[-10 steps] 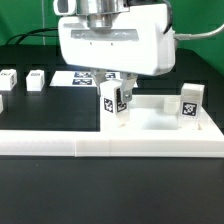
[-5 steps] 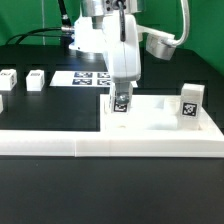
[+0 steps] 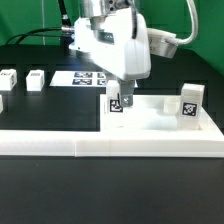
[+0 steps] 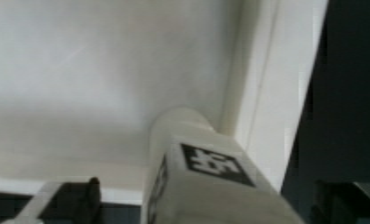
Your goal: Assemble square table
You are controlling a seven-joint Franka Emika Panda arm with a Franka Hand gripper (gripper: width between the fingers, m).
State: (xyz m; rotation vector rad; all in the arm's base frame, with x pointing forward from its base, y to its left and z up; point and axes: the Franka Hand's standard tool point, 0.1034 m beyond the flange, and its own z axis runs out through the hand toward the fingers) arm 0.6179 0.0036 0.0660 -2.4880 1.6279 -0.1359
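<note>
- Square table slab [image 3: 160, 120], thick and white, lies flat on the black counter [image 3: 110, 195] toward the exterior view's right, directly behind the long low white wall [image 3: 60, 146].
- Marker board [image 3: 88, 77] lies flat on the counter farther back.
- Claw [image 3: 117, 97] hangs over the slab's left part and is spread. In the wrist view its dark fingers [image 4: 75, 200] stand on both sides of a tagged leg [image 3: 116, 105], with a gap.
- This leg stands upright on the slab, and a second leg [image 3: 191, 103] stands upright near the slab's right edge.
- One loose leg [image 3: 10, 80] and another loose leg [image 3: 37, 78] rest on the counter at the exterior view's left, well apart from the slab.
</note>
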